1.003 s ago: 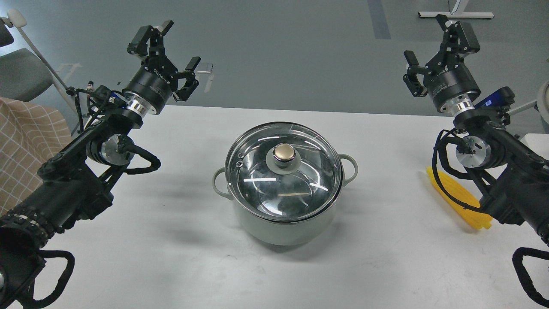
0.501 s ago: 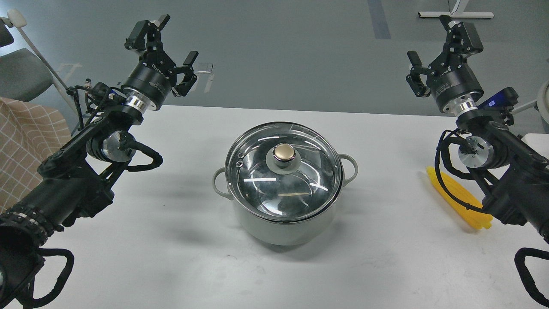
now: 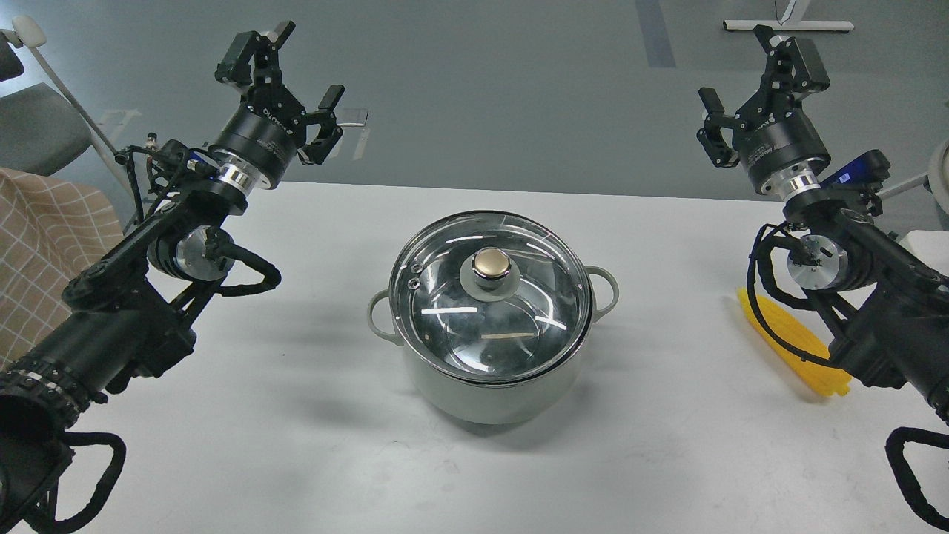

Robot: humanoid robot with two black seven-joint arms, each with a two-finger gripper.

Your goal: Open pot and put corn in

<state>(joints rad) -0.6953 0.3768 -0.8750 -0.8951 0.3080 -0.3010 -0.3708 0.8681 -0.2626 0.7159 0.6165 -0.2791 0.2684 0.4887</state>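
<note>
The pale grey-green pot (image 3: pixel 489 393) stands in the middle of the white table, closed by a round glass lid (image 3: pixel 491 311) with a gold knob (image 3: pixel 492 262). The yellow corn (image 3: pixel 786 343) lies on the table at the right, partly hidden behind my right arm. My left gripper (image 3: pixel 293 70) is open and empty, raised beyond the table's far left edge, well away from the pot. My right gripper (image 3: pixel 752 78) is open and empty, raised at the far right, above and behind the corn.
The table (image 3: pixel 296 445) has its far edge just behind the pot. A grey chair (image 3: pixel 37 126) and a checked cloth (image 3: pixel 44 245) are at the left. A white floor stand base (image 3: pixel 786 24) is at the back right.
My left gripper rose slightly from a second ago. My right gripper wavered slightly and is back near where it was. Pot, lid and corn have not moved.
</note>
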